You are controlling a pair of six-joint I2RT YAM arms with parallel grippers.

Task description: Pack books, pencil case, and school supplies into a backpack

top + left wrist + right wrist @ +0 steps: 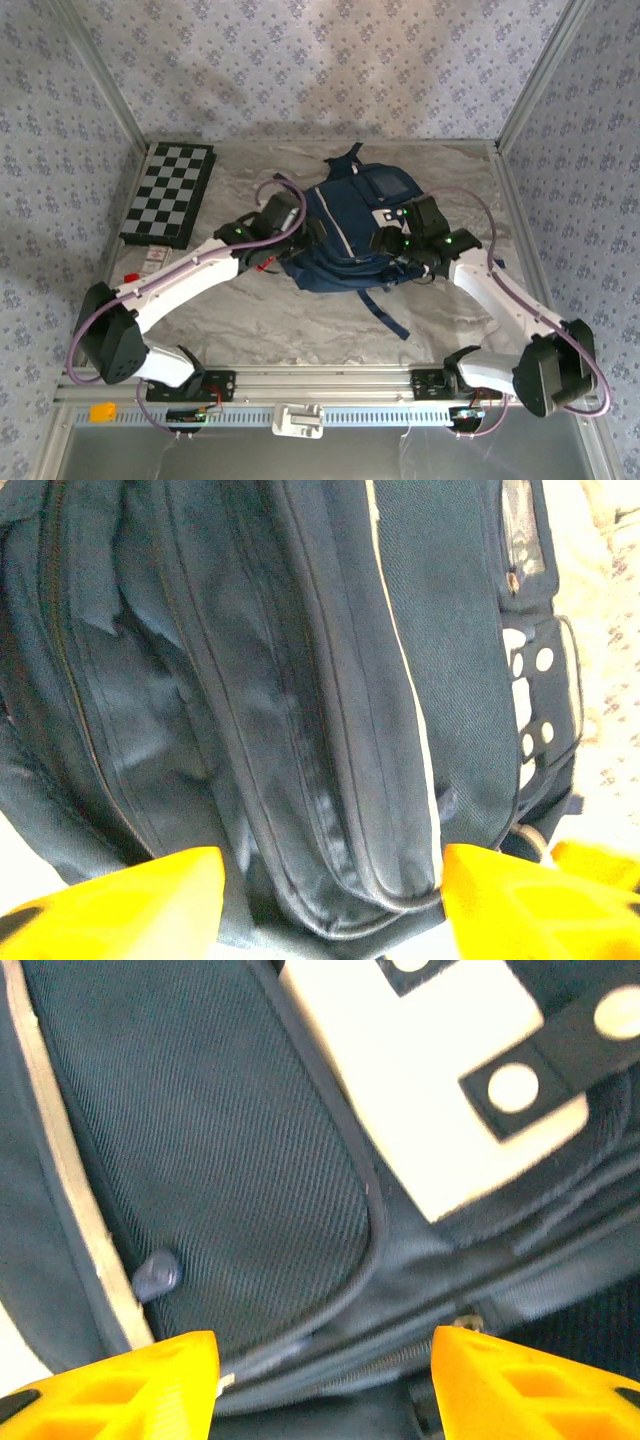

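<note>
Our left hand, fingers apart, sits at the left flank of the backpack, mid-worktop. We judge the fabric soft and floppy, best pinched at the zipper edge. Our right hand, also apart, flanks its right side.

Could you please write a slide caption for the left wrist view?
Open yellow fingers of the left gripper straddle the zippered folds of the navy backpack.
</note>
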